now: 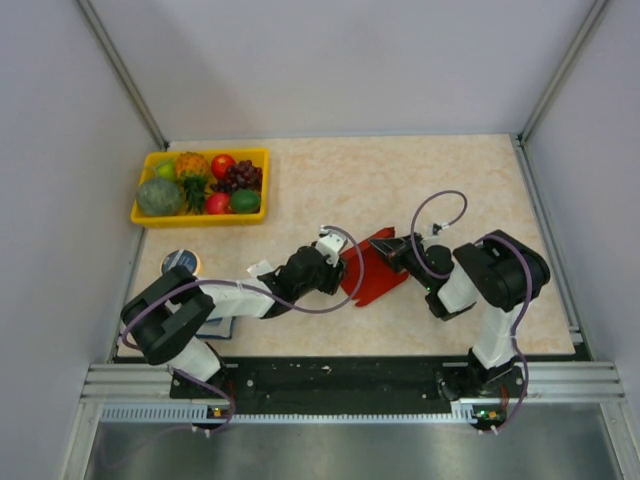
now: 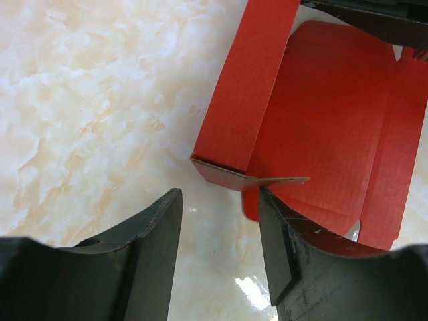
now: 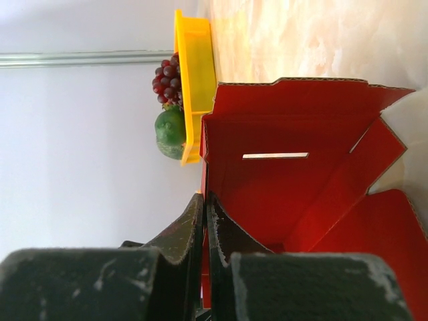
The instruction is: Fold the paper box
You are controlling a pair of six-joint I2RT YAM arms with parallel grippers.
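The paper box [image 1: 372, 267] is bright red cardboard, partly folded, lying mid-table between my two grippers. My right gripper [image 1: 398, 250] is shut on one raised wall of the paper box [image 3: 281, 194]; the thin red edge sits pinched between its fingers [image 3: 190, 227]. My left gripper [image 1: 345, 262] is open at the box's left side. In the left wrist view its jaws stand wide apart over bare table, with a folded corner of the paper box [image 2: 314, 127] just beyond the fingertips [image 2: 167, 214], one finger touching the flat panel.
A yellow fruit tray [image 1: 140, 214] with several fruits stands at the back left; it also shows in the right wrist view [image 3: 194, 80]. A round dark tin [image 1: 180, 263], a small whitish wrapper [image 1: 259, 267] and a blue notebook [image 1: 215, 325] lie near the left arm.
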